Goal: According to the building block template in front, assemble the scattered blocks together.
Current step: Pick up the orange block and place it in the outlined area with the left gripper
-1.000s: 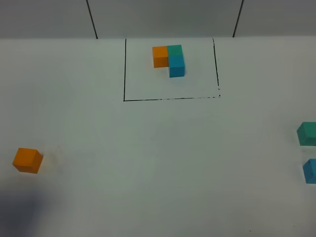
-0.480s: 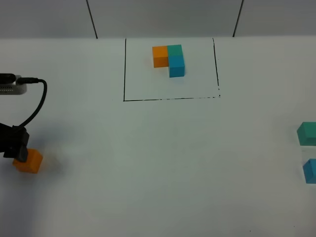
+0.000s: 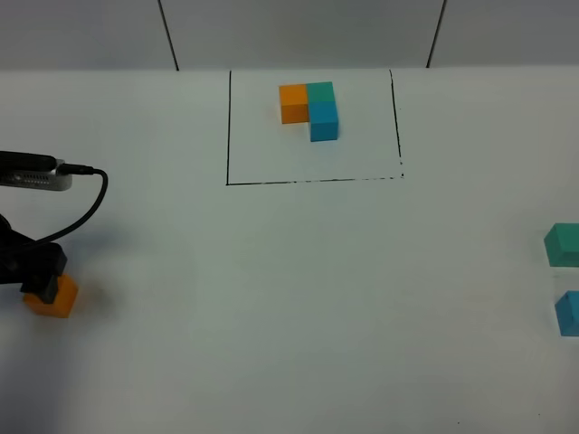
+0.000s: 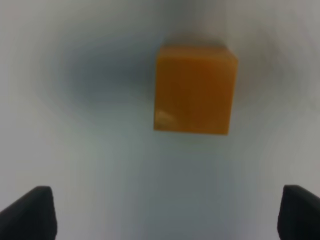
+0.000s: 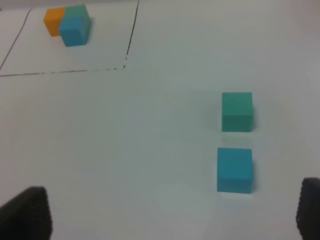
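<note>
The building block template (image 3: pixel 310 108) is an orange, teal-green and blue L-shaped cluster inside a black drawn rectangle at the far centre; it also shows in the right wrist view (image 5: pixel 67 22). The loose orange cube (image 3: pixel 52 297) lies at the near left. My left gripper (image 3: pixel 38 274) hangs over it, open, with the cube (image 4: pixel 195 90) ahead of its spread fingertips (image 4: pixel 31 212). The loose teal-green cube (image 3: pixel 563 244) and sky-blue cube (image 3: pixel 568 313) lie at the right edge, apart. My right gripper (image 5: pixel 167 215) is open, back from both cubes (image 5: pixel 237 111) (image 5: pixel 234 169).
The white table (image 3: pixel 298 298) is bounded by a grey back wall (image 3: pixel 298 32). The left arm's cable (image 3: pixel 86 203) arcs above the orange cube. The black frame line (image 3: pixel 312 181) runs across the far centre.
The left arm has come in from the left edge and now sits over the loose orange cube, then edged a little right. The cubes have not moved.
</note>
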You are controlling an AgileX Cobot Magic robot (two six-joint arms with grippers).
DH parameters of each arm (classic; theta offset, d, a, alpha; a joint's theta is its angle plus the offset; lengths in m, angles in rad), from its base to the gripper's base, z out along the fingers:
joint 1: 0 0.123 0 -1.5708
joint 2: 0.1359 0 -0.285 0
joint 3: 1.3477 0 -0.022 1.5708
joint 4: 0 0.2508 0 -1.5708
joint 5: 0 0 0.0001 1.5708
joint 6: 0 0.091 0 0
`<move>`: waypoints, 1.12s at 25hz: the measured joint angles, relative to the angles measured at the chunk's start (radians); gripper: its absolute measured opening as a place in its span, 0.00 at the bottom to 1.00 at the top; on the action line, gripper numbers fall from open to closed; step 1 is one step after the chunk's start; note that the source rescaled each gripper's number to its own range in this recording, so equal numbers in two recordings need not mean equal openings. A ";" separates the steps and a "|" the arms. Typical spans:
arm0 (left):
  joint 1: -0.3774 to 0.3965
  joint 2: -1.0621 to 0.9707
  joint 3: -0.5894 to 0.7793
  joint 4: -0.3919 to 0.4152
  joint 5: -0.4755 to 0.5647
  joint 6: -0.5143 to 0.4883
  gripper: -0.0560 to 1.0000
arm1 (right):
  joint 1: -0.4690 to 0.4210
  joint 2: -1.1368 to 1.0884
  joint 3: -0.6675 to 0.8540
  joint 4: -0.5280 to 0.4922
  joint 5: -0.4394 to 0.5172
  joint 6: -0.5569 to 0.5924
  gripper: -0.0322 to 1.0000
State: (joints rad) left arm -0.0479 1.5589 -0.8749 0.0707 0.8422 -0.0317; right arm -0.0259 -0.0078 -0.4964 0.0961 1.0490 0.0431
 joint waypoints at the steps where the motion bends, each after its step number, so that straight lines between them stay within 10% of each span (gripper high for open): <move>1: 0.000 0.011 0.000 0.000 -0.022 0.000 0.90 | 0.000 0.000 0.000 0.000 0.000 0.000 1.00; 18: 0.000 0.132 0.088 -0.029 -0.264 0.001 0.84 | 0.000 0.000 0.000 0.000 0.000 0.000 1.00; 28: 0.000 0.178 0.093 -0.029 -0.279 0.001 0.57 | 0.000 0.000 0.000 0.000 0.000 0.001 1.00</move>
State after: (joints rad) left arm -0.0479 1.7366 -0.7820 0.0417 0.5629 -0.0309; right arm -0.0259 -0.0078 -0.4964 0.0961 1.0490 0.0444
